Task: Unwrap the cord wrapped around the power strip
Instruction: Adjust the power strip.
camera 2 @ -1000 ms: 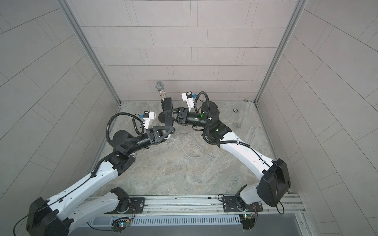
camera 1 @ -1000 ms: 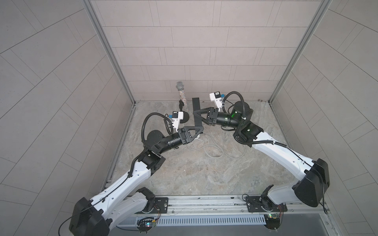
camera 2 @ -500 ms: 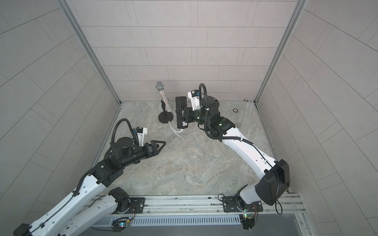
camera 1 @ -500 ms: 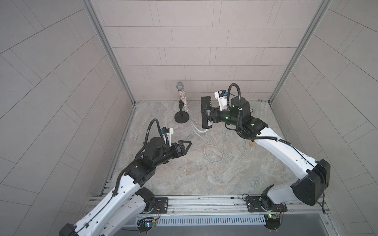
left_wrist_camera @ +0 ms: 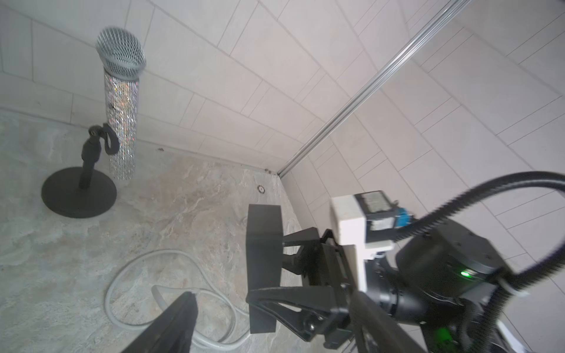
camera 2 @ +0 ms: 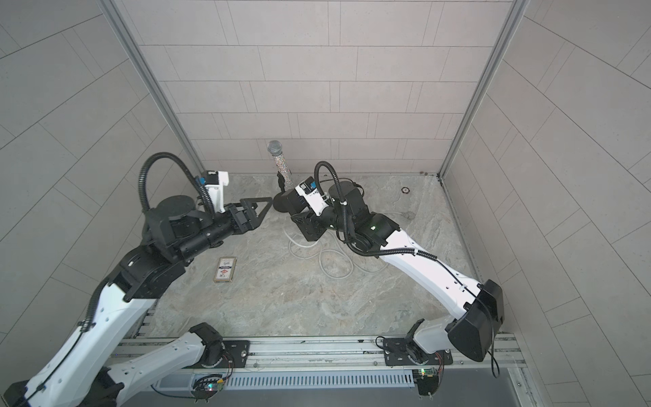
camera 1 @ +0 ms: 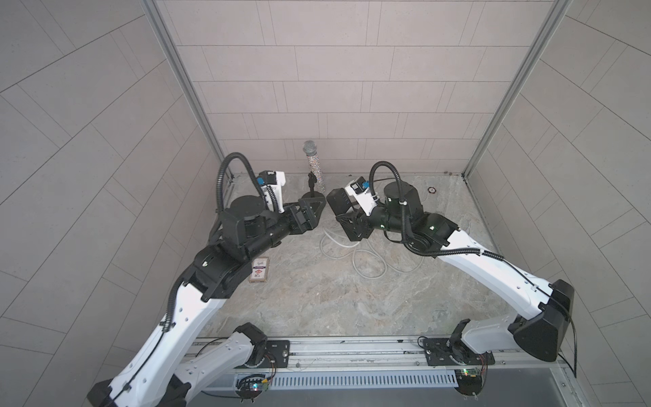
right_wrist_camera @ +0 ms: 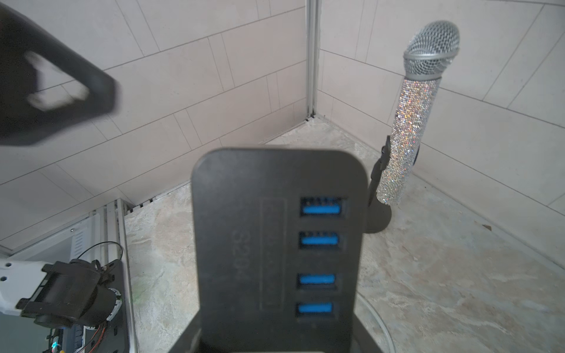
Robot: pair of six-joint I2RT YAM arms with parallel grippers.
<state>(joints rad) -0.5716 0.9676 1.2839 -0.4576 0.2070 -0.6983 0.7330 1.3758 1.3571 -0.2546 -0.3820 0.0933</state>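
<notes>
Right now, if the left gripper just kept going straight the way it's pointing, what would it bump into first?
Most likely the power strip, which the right gripper holds right in front of the left gripper. Depth is hard to judge, so it might only clip its edge.

Front half of the worktop is bare, loads of room to swing through. Back middle is cramped though: mic stand sits just behind the raised power strip, cord loops sprawl underneath, and a small card box lies further left.
</notes>
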